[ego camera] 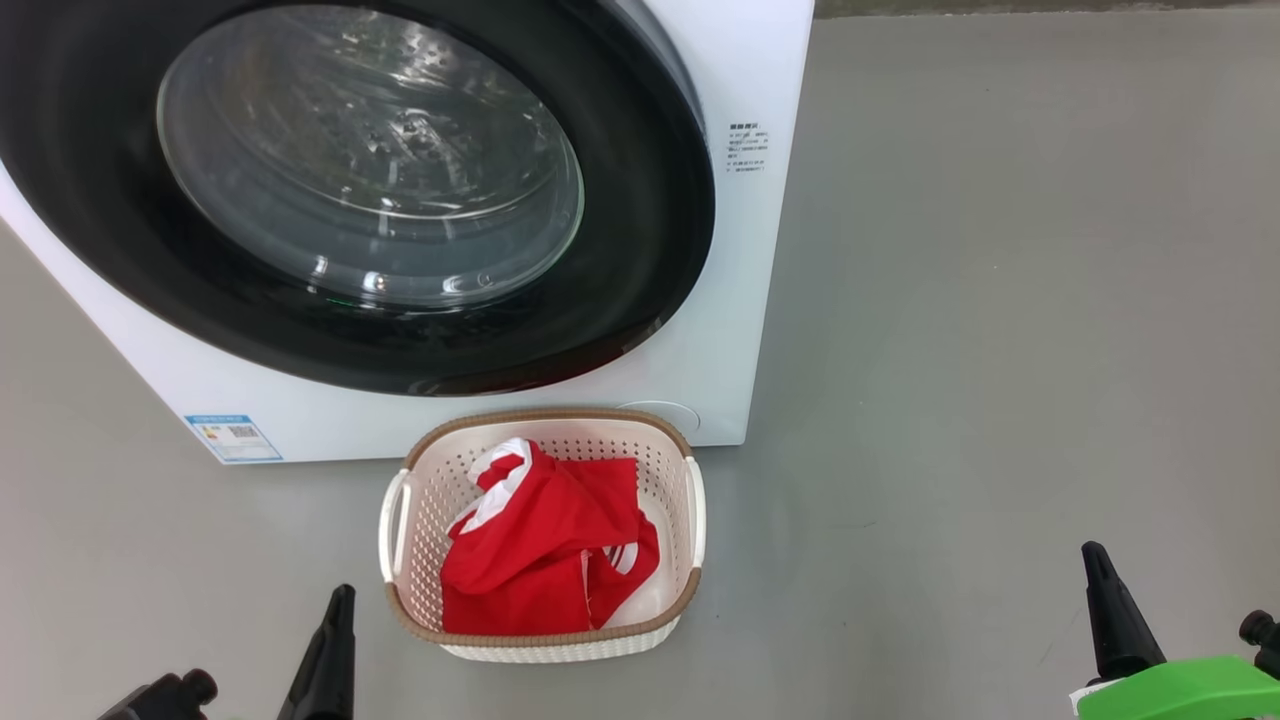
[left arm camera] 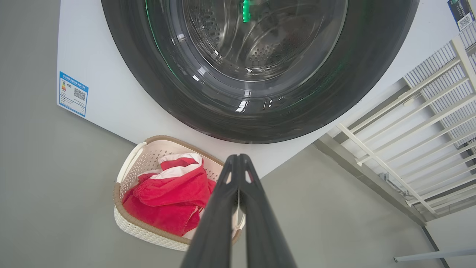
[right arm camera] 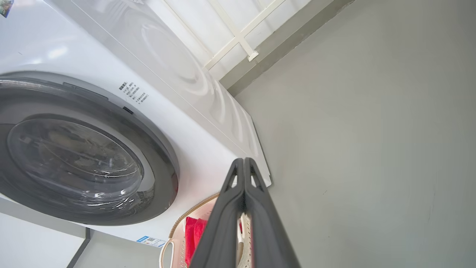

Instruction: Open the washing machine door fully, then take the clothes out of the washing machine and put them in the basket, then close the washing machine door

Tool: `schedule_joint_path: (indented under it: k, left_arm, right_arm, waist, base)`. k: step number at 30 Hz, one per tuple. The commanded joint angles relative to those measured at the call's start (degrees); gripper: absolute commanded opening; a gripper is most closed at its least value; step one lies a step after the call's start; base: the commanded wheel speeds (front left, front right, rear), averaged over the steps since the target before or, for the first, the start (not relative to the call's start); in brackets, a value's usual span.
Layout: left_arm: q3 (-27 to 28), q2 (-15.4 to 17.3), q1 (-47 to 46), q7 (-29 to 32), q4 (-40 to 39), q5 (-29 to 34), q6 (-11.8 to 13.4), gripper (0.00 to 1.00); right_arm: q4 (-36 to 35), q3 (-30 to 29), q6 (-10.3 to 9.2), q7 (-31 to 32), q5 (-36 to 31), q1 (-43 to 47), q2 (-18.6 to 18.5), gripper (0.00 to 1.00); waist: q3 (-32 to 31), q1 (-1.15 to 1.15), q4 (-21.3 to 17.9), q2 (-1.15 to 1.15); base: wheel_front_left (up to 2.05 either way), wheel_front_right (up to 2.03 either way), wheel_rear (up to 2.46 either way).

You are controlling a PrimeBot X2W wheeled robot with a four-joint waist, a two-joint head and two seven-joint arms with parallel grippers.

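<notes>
Head view: the washing machine door (ego camera: 370, 170) is observed shut flush against the white front of the washing machine (ego camera: 720, 380), with a blue label (ego camera: 232, 437) at 7 o'clock of the door. The basket (ego camera: 545, 414) is found standing on the grey floor (ego camera: 1000, 300) at 6 o'clock of the door, just before the machine's front. The clothes (ego camera: 540, 550) are recorded inside the basket, red with white trim, heaped toward its left and near sides. The left gripper (ego camera: 338, 610) is noted at 8 o'clock of the basket, near its near-left corner but apart from it. Its fingers (ego camera: 325, 660) are pressed together without a gap and nothing is held between them. The clothes lie at about 2 o'clock of those fingertips, separated from them by the basket wall. The right gripper (ego camera: 1098, 575) is noted between 3 and 4 o'clock of the basket, well apart from it. Its fingers (ego camera: 1115, 620) are likewise closed on nothing, and the clothes lie at 9 o'clock of them. In the left wrist view the two dark fingers are seen meeting at the tips. The basket and clothes are placed at 8 o'clock of the tips, and the basket's right end is covered in the picture by the fingers. In the right wrist view the fingers are seen closed tip to tip. A strip of the red clothes and the basket rim is noted at 7 o'clock, partly hidden behind them.
</notes>
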Motion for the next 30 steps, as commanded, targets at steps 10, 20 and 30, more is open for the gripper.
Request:
schedule_joint_path:
  k: [10,20,30]
  left_arm:
    - [1.8,0.7,-2.5,1.8,-1.6,-7.0,-0.2,0.00]
    - [2.4,0.6,-2.8,3.4,-1.7,-13.0,-0.2,0.00]
    - [3.1,0.6,-3.2,5.1,-1.9,-19.0,-0.2,0.00]
  right_arm:
    - [-1.7,0.1,-0.03,1.9,6.1,-3.0,-0.5,0.00]
    - [-1.8,0.1,-0.03,3.6,11.2,-3.9,-0.3,0.00]
    - [-1.9,0.1,-0.04,5.3,16.4,-4.8,-0.1,0.00]
  waist:
    - [-0.5,0.00,-0.3,0.00]
    - [-1.0,0.00,-0.6,0.00]
    - [-1.4,0.00,-0.9,0.00]
  base:
    - [0.00,0.00,0.00]
    - [0.00,0.00,0.00]
    - [0.00,0.00,0.00]
